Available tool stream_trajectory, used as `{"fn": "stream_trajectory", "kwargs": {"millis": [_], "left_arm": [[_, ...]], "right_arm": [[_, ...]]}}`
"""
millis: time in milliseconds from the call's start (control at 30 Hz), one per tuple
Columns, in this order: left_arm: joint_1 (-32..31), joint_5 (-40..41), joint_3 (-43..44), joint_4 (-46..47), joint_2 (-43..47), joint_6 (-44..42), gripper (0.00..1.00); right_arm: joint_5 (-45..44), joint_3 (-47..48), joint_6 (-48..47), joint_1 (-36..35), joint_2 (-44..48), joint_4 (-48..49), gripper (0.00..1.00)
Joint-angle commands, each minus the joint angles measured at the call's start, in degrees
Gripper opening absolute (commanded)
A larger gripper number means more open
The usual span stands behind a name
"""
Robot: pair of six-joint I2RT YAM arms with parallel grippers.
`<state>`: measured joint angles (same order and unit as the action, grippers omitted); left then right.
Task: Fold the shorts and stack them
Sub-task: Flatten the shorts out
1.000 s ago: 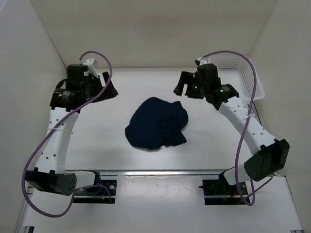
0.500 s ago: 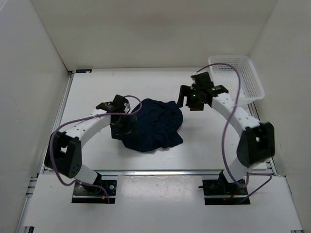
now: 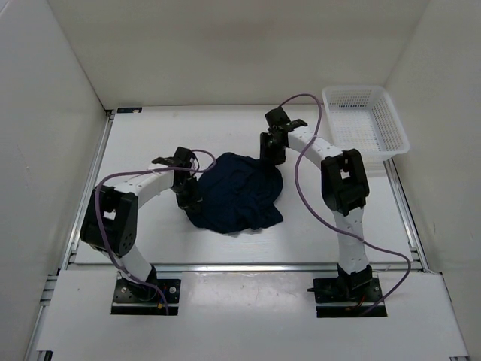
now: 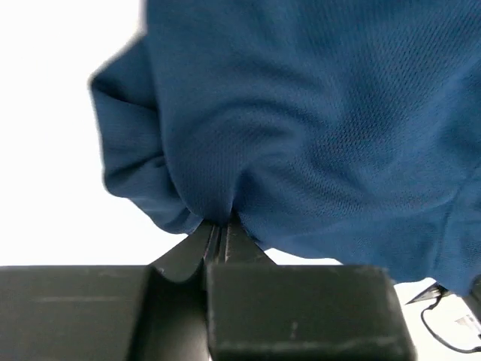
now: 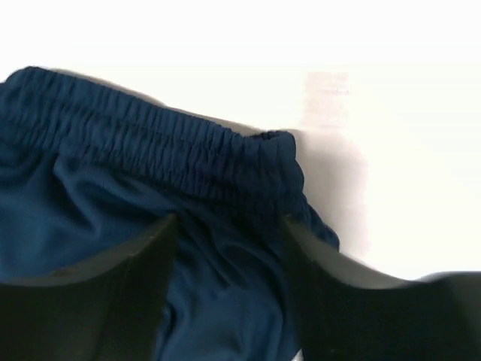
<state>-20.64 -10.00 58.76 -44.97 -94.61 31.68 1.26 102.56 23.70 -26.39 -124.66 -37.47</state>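
Note:
The dark navy shorts (image 3: 239, 194) lie crumpled in a heap mid-table. My left gripper (image 3: 188, 198) is low at the heap's left edge; the left wrist view shows this left gripper (image 4: 218, 226) shut, pinching a fold of the shorts (image 4: 316, 113) between its tips. My right gripper (image 3: 272, 154) is down at the heap's far right edge. In the right wrist view the right gripper (image 5: 229, 222) has its fingers (image 5: 161, 248) apart, with loose cloth bunched between them just below the gathered elastic waistband (image 5: 165, 143). No drawstring shows.
A white plastic mesh basket (image 3: 364, 120) stands at the back right corner. White walls close in the table on the left, back and right. Purple cables loop off both arms above the table.
Both arms have swung down from raised poses to the heap. The left gripper has closed on the left edge. The right gripper has dropped onto the waistband edge and its fingers have narrowed.

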Motion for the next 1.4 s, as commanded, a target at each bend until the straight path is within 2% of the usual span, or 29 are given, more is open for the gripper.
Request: {"fn": "stream_trajectory", "kwargs": {"millis": [0,33,100,200,233,333,367,467,533,567,667,700,767,800,833,867,900,933,967,1033,1067,1100,1133,1167,1200,1233,1300,1333,1367], "left_arm": [[2.2,-1.1,3.0,0.4,4.5,-1.0,0.10],[3.2,-1.1,4.7,-0.2,5.0,-1.6,0.10],[4.6,-0.5,7.8,-2.8,5.0,-2.3,0.10],[7.5,0.1,19.2,-9.3,4.4,-5.0,0.10],[8.9,0.7,27.4,-11.3,3.6,-5.6,0.10],[10.9,1.2,41.0,-18.1,1.4,-6.4,0.10],[10.9,1.2,50.0,-19.7,0.7,-6.4,0.10],[10.9,0.6,64.2,-23.1,-0.5,-7.0,0.10],[10.1,0.1,66.3,-23.7,1.2,-7.0,0.10],[9.1,-0.5,66.3,-23.0,2.4,-7.0,0.10],[7.2,-2.1,56.4,-20.0,9.9,-7.0,0.10],[5.8,-2.9,47.3,-18.6,15.2,-6.2,0.10],[4.1,-5.6,35.9,-12.2,21.5,-4.4,0.11],[2.1,-6.8,29.8,-9.6,27.6,-3.2,0.23],[1.2,-8.0,17.9,-7.3,30.2,-0.2,0.68],[0.5,-9.2,12.9,-5.6,32.0,0.7,0.89],[-0.1,-9.2,8.9,-4.7,33.2,1.7,0.98],[-0.1,-9.2,4.1,-4.7,33.2,1.7,1.00],[-0.1,-8.4,2.9,-4.7,33.2,1.7,1.00],[0.6,-5.5,3.5,-5.2,31.5,1.7,0.98],[1.1,-3.0,4.2,-5.2,30.5,1.2,0.90],[1.8,-1.8,5.3,-5.7,29.2,1.2,0.60],[3.3,-0.6,7.8,-6.4,26.0,0.6,0.44],[3.9,0.7,9.3,-6.9,24.0,0.6,0.31],[4.5,3.8,10.6,-7.4,21.9,0.6,0.16],[5.6,4.8,11.9,-8.1,17.4,0.6,0.12],[6.9,5.4,14.7,-8.6,13.2,0.6,0.15],[8.4,5.4,15.3,-8.6,9.4,0.6,0.24],[9.2,5.4,16.5,-8.6,7.6,0.6,0.47]], "right_arm": [[-0.7,3.9,0.4,-0.3,-2.2,-1.9,0.49],[0.1,5.5,0.4,-0.8,-2.9,-1.9,0.26],[1.9,7.5,0.4,-0.9,-2.9,-2.5,0.02],[3.1,11.5,0.4,-0.9,-0.7,-2.5,0.00],[4.6,12.8,0.4,-0.9,0.3,-2.5,0.00],[5.2,18.5,1.5,-0.2,5.1,-2.5,0.00],[4.6,19.7,2.4,-0.2,6.5,-2.5,0.00],[4.0,20.5,3.2,1.1,15.1,-1.3,0.00],[3.4,15.6,3.2,1.6,19.6,0.4,0.00],[2.3,12.4,3.2,1.6,22.2,1.6,0.00],[-0.3,-1.0,1.3,1.6,34.3,8.5,0.00],[-1.9,-12.5,0.2,0.6,41.0,12.6,0.00],[-8.9,-25.9,-3.1,-1.6,50.9,17.0,0.00],[-11.1,-32.0,-3.7,-2.2,53.6,18.0,0.01],[-13.9,-42.6,-3.7,-2.2,55.8,18.0,0.11],[-16.8,-47.0,-1.7,-2.8,59.1,16.9,0.32],[-20.8,-50.1,0.3,-2.0,60.3,15.2,0.68],[-21.8,-54.4,2.0,-1.5,62.7,11.6,0.80],[-22.5,-55.7,5.4,-0.7,63.9,10.3,0.85],[-23.2,-57.1,8.2,-0.7,66.3,9.4,0.86],[-24.0,-57.1,9.0,-0.2,67.1,9.4,0.84],[-24.0,-56.0,9.5,-0.2,67.1,9.4,0.77],[-24.0,-54.7,10.1,-0.2,65.6,9.4,0.50],[-24.0,-53.0,10.1,-0.2,64.0,8.7,0.33],[-23.2,-48.6,9.6,-0.2,62.0,7.9,0.20],[-22.0,-46.2,9.0,-0.2,57.3,7.2,0.06],[-17.8,-41.6,5.8,-0.2,52.0,6.5,0.06],[-16.1,-36.8,5.0,-0.2,46.9,6.4,0.24],[-12.4,-34.1,4.3,-0.2,44.3,5.0,0.39]]}}
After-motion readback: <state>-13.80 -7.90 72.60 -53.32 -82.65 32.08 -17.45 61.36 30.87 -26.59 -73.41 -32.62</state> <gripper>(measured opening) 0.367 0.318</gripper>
